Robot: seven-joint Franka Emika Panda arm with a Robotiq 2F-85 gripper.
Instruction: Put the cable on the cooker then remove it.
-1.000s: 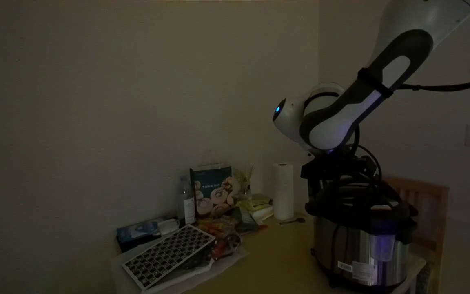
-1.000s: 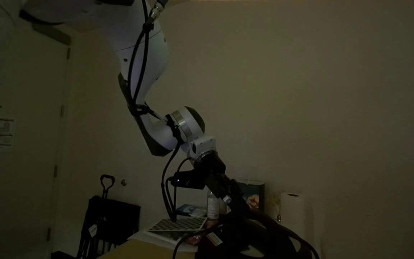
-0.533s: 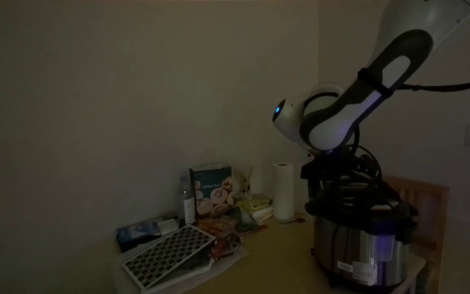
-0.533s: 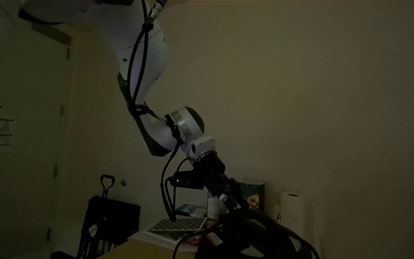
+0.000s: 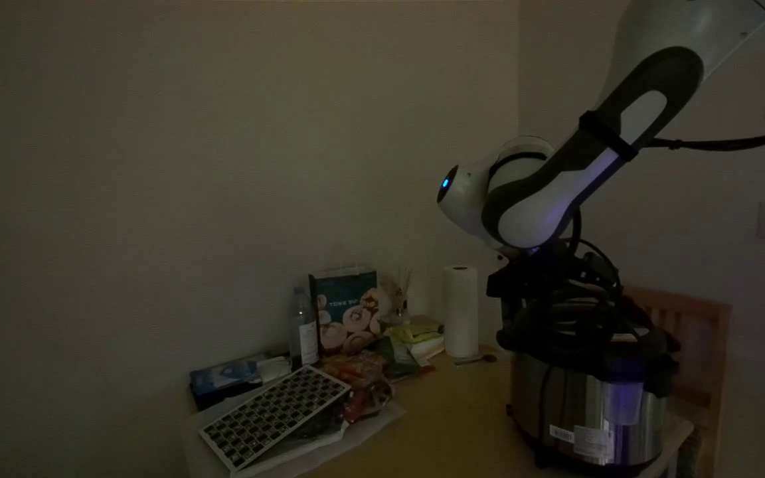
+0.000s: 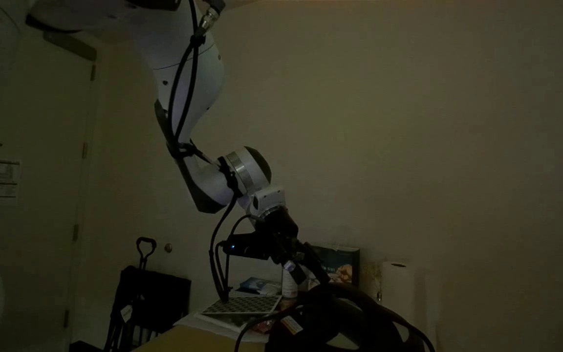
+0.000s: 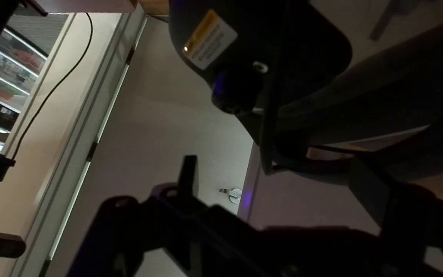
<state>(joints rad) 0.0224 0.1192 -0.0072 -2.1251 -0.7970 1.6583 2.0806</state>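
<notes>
The cooker (image 5: 578, 401), a steel cylinder with a black lid, stands at the table's right end in an exterior view. Draped across its lid is the black cable (image 6: 264, 318), with one length hanging down the steel side. My gripper (image 6: 312, 280) is just above the lid, its fingers spread and apart. In the wrist view the gripper (image 7: 277, 177) shows a wide gap with no thing clasped. There the cable (image 7: 270, 127) bends over the dark lid (image 7: 310, 42) beyond the fingertips; contact with the right-hand finger cannot be judged. Darkness hides most of the gripper in an exterior view.
A paper-towel roll (image 5: 461, 312) and a spoon (image 5: 482, 359) are left of the cooker. Farther left are a teal bag (image 5: 339, 307), a bottle (image 5: 307, 338) and a grid panel (image 5: 276, 415). A wooden chair (image 5: 701, 352) stands behind the cooker.
My gripper's fingers have spread apart, letting go of the cable, which stays on the lid. The arm has shifted slightly back from the lid, leftward in both exterior views.
</notes>
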